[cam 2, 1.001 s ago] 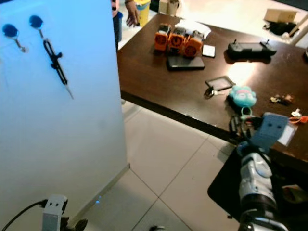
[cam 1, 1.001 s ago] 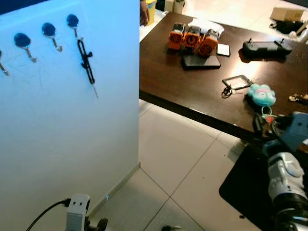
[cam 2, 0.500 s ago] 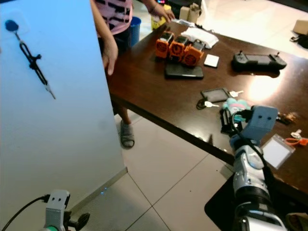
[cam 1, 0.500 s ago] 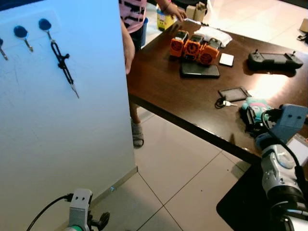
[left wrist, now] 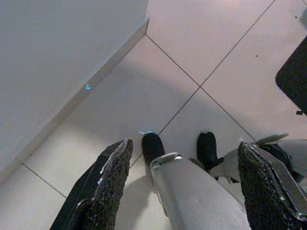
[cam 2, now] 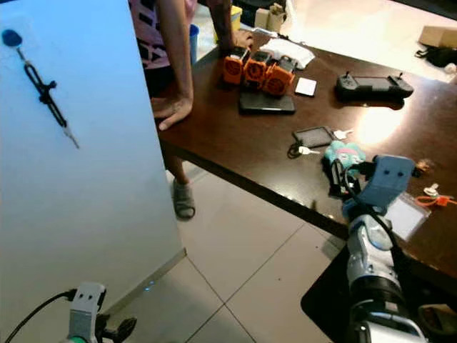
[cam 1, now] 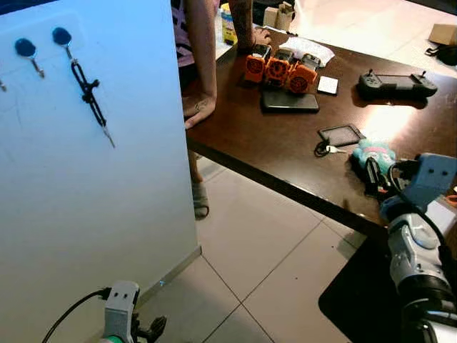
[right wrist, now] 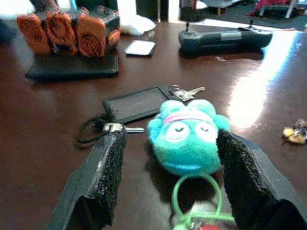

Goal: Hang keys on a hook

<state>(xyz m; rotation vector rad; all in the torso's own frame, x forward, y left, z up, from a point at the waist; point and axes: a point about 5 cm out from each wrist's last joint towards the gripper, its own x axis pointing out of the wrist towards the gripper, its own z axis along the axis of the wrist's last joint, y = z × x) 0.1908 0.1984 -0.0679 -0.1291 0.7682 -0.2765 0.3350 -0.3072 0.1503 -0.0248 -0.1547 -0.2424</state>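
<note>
Head view: right hand (cam 1: 373, 174) has closed in on the plush keyring (cam 1: 374, 153) near the counter's (cam 1: 285, 136) front edge; hooks (cam 1: 60, 37) well apart
Right wrist: fingers (right wrist: 103, 172) spread wide, straddling the keyring, holding nothing; grasp looks next
Left wrist: left hand (left wrist: 182, 177) open, idle above floor

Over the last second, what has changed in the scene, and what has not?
The right pincer has come up from the table's near edge to straddle the turquoise plush keychain, fingers open, not gripping. A person's hand now rests on the table corner. The head camera turned. The left pincer still hangs idle; the black keychain stays hooked.
</note>
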